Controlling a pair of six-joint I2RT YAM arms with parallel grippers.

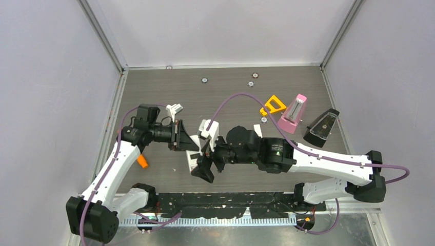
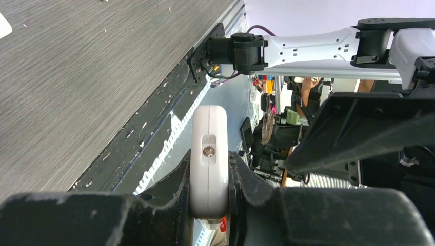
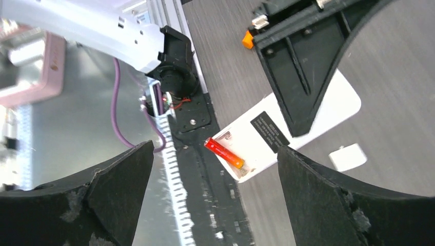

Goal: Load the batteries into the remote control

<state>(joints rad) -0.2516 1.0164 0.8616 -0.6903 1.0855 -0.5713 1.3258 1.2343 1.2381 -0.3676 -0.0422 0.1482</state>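
Observation:
My left gripper (image 2: 209, 160) is shut on the white remote control (image 2: 209, 148), which I see edge-on between the pads. In the right wrist view the remote (image 3: 308, 123) is back-up, with its compartment open at the near end. One orange-red battery (image 3: 224, 153) lies in that compartment. Other batteries are out of view. My right gripper (image 3: 215, 147) hangs over that end, jaws wide open and holding nothing. From above, the right gripper (image 1: 204, 156) meets the left gripper (image 1: 191, 145) over the remote (image 1: 192, 162) at the table's middle.
A small white cover piece (image 3: 348, 157) lies on the table beside the remote. An orange stick (image 1: 142, 162) sits by the left arm. A yellow part (image 1: 273, 105), a pink metronome (image 1: 293, 114) and a black one (image 1: 321, 128) stand back right. A black rail (image 1: 231, 200) runs along the near edge.

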